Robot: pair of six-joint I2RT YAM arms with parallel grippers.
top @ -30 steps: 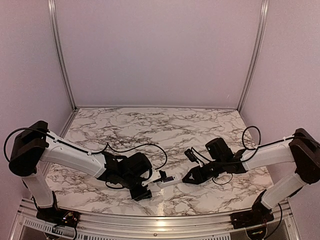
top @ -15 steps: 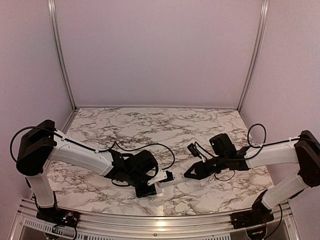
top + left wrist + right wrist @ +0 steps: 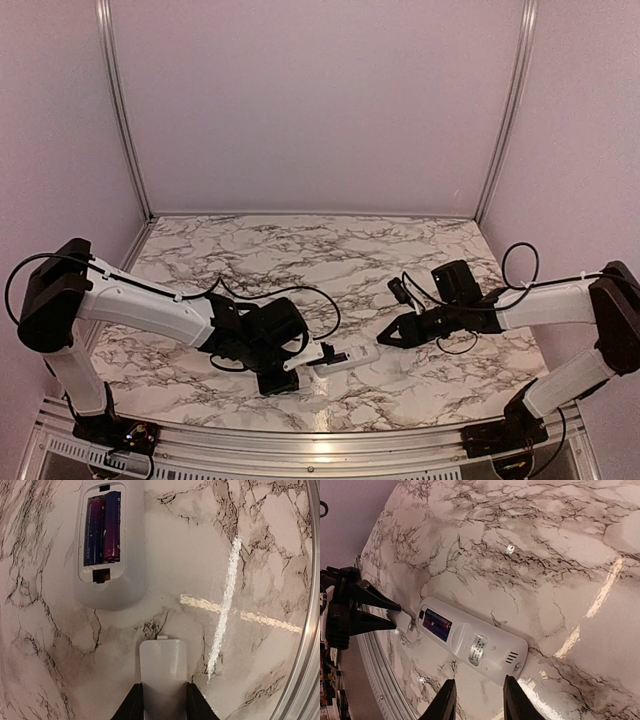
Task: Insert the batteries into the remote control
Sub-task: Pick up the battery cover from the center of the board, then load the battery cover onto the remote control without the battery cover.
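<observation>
The white remote control point(image 3: 134, 575) lies face down on the marble, its battery bay open. Two dark purple-blue batteries point(image 3: 102, 530) sit side by side inside the bay. My left gripper point(image 3: 164, 686) is shut on the loose white battery cover point(image 3: 162, 662), held flat just short of the remote's bay end. In the right wrist view the remote control point(image 3: 485, 650) lies slantwise with the batteries point(image 3: 436, 625) showing. My right gripper point(image 3: 480, 680) stands open with nothing between its fingers, a little off the remote's other end. In the top view the remote control point(image 3: 347, 357) lies between the left gripper point(image 3: 305, 362) and the right gripper point(image 3: 383, 338).
The marble tabletop point(image 3: 300, 250) stretches to the back wall. A metal rail point(image 3: 300, 440) runs along the near edge, close behind the left gripper. Loose black cables point(image 3: 290, 295) hang from both arms.
My left gripper has closed on the battery cover. My right gripper has drawn back to the right, away from the remote, which now lies free on the table.
</observation>
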